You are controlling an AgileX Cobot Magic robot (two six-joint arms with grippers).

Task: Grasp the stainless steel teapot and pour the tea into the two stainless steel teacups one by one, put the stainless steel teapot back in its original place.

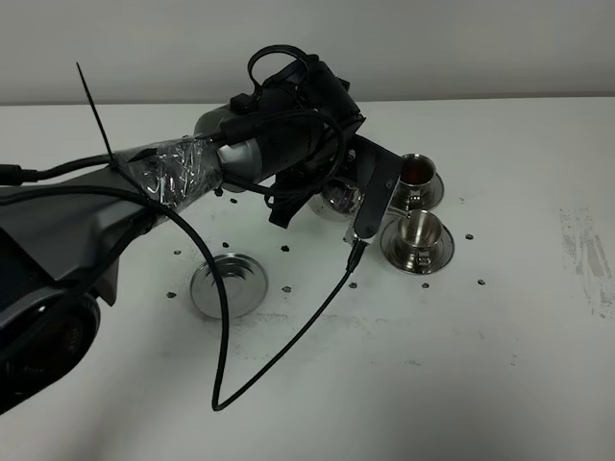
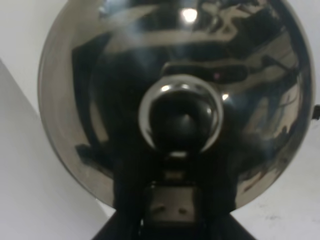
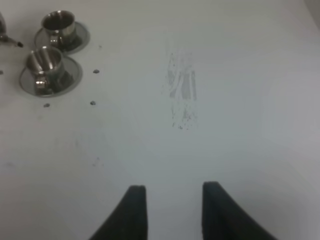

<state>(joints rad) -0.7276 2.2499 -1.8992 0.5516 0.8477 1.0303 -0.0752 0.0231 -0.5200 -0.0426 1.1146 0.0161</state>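
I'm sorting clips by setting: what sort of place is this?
Probably a robotics lab bench: a white table, a plain wall behind it, and a cable-wrapped robot arm.

One teapot is counted, just ahead of the left jaws. Two teacups are tallied well ahead of the right jaws, and two small saucers are counted beneath them. One wider saucer is logged, making three saucers.
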